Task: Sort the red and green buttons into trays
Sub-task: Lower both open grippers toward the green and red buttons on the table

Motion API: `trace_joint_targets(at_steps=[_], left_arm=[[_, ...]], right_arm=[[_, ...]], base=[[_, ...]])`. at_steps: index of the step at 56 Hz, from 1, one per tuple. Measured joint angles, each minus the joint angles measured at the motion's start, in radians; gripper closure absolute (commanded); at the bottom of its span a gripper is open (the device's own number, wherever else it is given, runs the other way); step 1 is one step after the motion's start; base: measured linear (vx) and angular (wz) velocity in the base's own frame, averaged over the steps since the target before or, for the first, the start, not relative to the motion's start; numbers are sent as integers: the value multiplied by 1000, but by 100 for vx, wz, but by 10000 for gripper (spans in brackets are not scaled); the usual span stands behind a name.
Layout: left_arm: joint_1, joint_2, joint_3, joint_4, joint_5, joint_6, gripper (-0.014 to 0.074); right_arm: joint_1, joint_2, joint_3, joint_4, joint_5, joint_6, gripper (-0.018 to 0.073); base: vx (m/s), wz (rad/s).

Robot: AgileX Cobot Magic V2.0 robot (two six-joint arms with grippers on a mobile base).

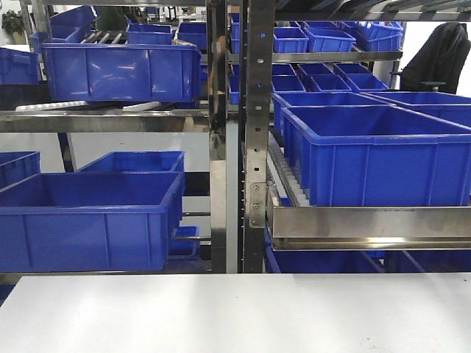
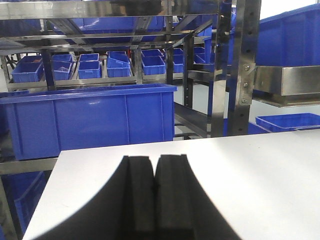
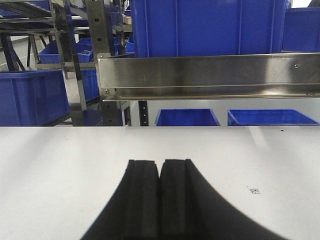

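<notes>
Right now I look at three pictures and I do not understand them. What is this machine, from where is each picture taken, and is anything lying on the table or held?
This is a robot with two arms. One camera looks forward at a white table and, behind it, metal racks full of blue crates. The two other cameras sit on the wrists and look along each gripper. The dark shapes at the bottom are the left gripper and the right gripper. Both are shut, with their fingers pressed together, and hold nothing. No picture shows anything lying on the table; no buttons or trays are in view. The right wrist view shows a steel rail on the rack.
</notes>
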Motion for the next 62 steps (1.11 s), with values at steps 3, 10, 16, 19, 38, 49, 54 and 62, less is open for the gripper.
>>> trace_joint_targets(at_steps=[3, 10, 16, 19, 38, 49, 54, 62], left_arm=[[0, 0, 0, 0, 0, 0, 602], [0, 0, 0, 0, 0, 0, 602], [0, 0, 0, 0, 0, 0, 602], [0, 0, 0, 0, 0, 0, 602], [0, 0, 0, 0, -24, 0, 602], [0, 0, 0, 0, -90, -5, 602], [0, 0, -1, 0, -152, -21, 602], [0, 0, -76, 0, -159, -51, 596]], right_arm=[[0, 0, 0, 0, 0, 0, 568], [0, 0, 0, 0, 0, 0, 568], [0, 0, 0, 0, 0, 0, 568], [0, 0, 0, 0, 0, 0, 568], [0, 0, 0, 0, 0, 0, 568], [0, 0, 0, 0, -1, 0, 568], [0, 0, 0, 0, -20, 0, 568], [0, 0, -1, 3, -151, 0, 568]], base=[[0, 0], [0, 0], [0, 0], [0, 0], [0, 0], [0, 0], [0, 0], [0, 0]])
